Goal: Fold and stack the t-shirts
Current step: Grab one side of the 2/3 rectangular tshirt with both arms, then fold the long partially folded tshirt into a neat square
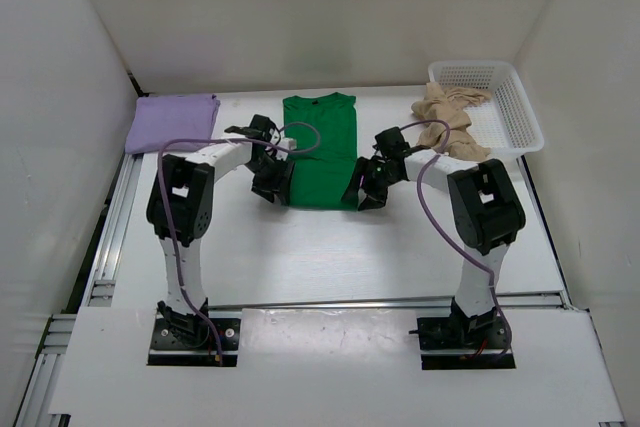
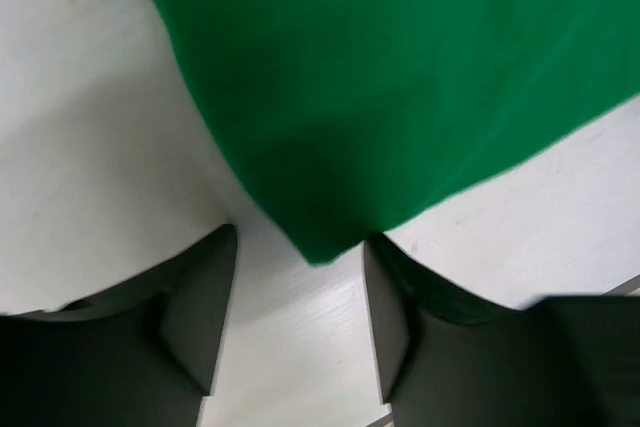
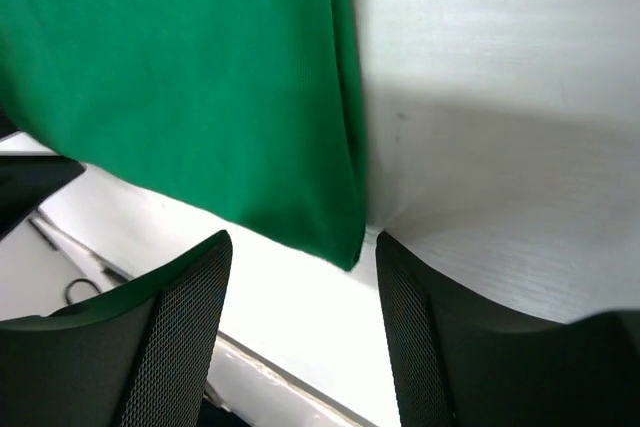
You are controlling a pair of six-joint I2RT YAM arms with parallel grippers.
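Note:
The green t-shirt [image 1: 320, 147] lies flat at the table's middle back, folded into a long strip with its collar far from me. My left gripper [image 1: 272, 190] stands open at its near left corner. In the left wrist view that gripper [image 2: 298, 247] has the green t-shirt's [image 2: 400, 77] corner tip between its spread fingers, untouched. My right gripper [image 1: 362, 195] stands open at the near right corner. The right wrist view shows this gripper [image 3: 302, 242] with the green t-shirt's [image 3: 180, 77] corner just ahead of its jaws. The lavender t-shirt [image 1: 171, 121] lies folded at the back left. The beige t-shirt [image 1: 448, 119] is crumpled over the basket's edge.
A white mesh basket [image 1: 508, 105] stands at the back right, with the beige cloth hanging over its left rim. White walls close in the table on three sides. A metal rail [image 1: 105, 247] runs along the left edge.

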